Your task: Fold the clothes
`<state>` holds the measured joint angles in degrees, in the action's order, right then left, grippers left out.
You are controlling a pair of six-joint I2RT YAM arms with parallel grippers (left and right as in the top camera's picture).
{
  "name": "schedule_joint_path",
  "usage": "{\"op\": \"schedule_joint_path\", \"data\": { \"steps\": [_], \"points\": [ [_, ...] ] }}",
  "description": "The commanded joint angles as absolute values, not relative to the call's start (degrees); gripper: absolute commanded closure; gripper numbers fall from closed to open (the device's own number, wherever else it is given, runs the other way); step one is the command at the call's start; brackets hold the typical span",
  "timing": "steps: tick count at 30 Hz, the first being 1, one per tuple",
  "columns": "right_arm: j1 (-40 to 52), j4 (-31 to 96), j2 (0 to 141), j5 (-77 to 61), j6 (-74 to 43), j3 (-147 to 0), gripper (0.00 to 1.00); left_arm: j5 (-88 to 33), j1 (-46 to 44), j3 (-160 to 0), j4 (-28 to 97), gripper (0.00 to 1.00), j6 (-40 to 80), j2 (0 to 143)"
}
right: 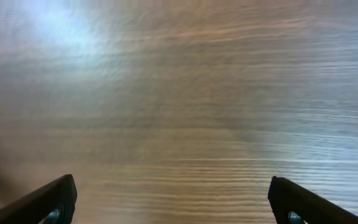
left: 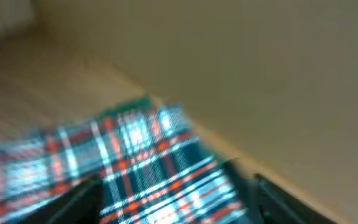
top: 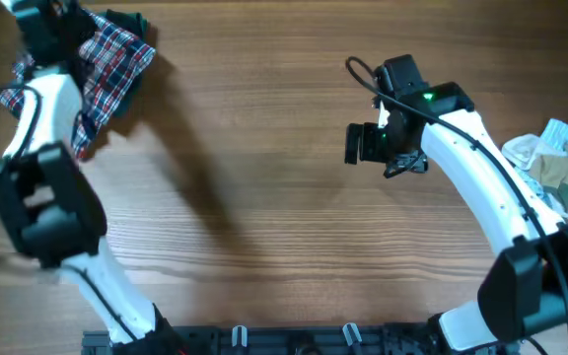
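Observation:
The red, white and navy plaid garment (top: 116, 54) lies bunched at the table's far left corner. My left gripper (top: 45, 22) is over its left part, and the arm hides some of the cloth. In the blurred left wrist view the plaid cloth (left: 142, 155) runs between the dark fingers (left: 73, 205), which stand wide apart, so the left gripper (left: 176, 202) is open. My right gripper (top: 356, 144) hovers over bare wood right of centre. It is open (right: 173, 199) with nothing between its fingers.
A pile of other clothes (top: 560, 168), white and tan, sits at the right edge beside the right arm. The wooden table (top: 264, 217) stretches between the two arms. The table's far edge and a wall (left: 260, 62) lie just beyond the plaid garment.

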<state>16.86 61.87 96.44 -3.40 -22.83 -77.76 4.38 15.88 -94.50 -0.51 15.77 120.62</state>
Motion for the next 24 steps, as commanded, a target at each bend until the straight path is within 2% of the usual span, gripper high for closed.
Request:
{"op": "schedule_joint_path", "data": {
  "steps": [1,4,9,11,13,17,21,22,23,24],
  "points": [
    [15.9,60.93,88.9,5.54,-26.09,-78.54,0.0,-0.21,16.25,-94.63,6.44,0.16,15.46,107.81],
    [11.94,61.1,82.37,7.2,-25.47,-78.54,0.0,-7.77,16.25,-94.63,15.07,0.18,18.04,100.29],
    [6.39,63.31,73.58,7.16,-25.45,-78.54,0.0,-17.76,16.25,-94.63,23.27,0.17,21.52,91.42],
    [6.31,65.19,69.84,7.4,-25.45,-78.52,0.0,-22.15,15.77,-94.63,27.27,0.25,21.5,88.4],
    [6.28,66.5,66.83,7.42,-25.43,-78.41,0.0,-22.7,14.39,-94.63,30.39,0.3,21.43,86.78],
    [6.28,68.77,59.35,7.38,-25.47,-78.28,0.0,-22.7,8.64,-94.63,37.43,0.25,20.05,83.74],
    [6.28,71.64,54.48,8.95,-25.47,-78.26,0.0,-21.1,0.99,-94.61,46.68,0.29,16.95,79.7],
    [6.28,71.81,54.08,10.17,-25.54,-78.26,0.0,-18.13,-1.93,-94.61,48.84,0.27,16.69,78.76],
    [6.28,71.57,54.11,10.76,-25.5,-78.26,0.0,-15.92,-3.46,-94.61,49.43,0.2,16.73,78.54],
    [6.28,71.0,54.52,11.05,-25.47,-78.26,0.0,-12.95,-5.3,-94.61,49.58,0.07,16.75,78.48]
  ]
}}
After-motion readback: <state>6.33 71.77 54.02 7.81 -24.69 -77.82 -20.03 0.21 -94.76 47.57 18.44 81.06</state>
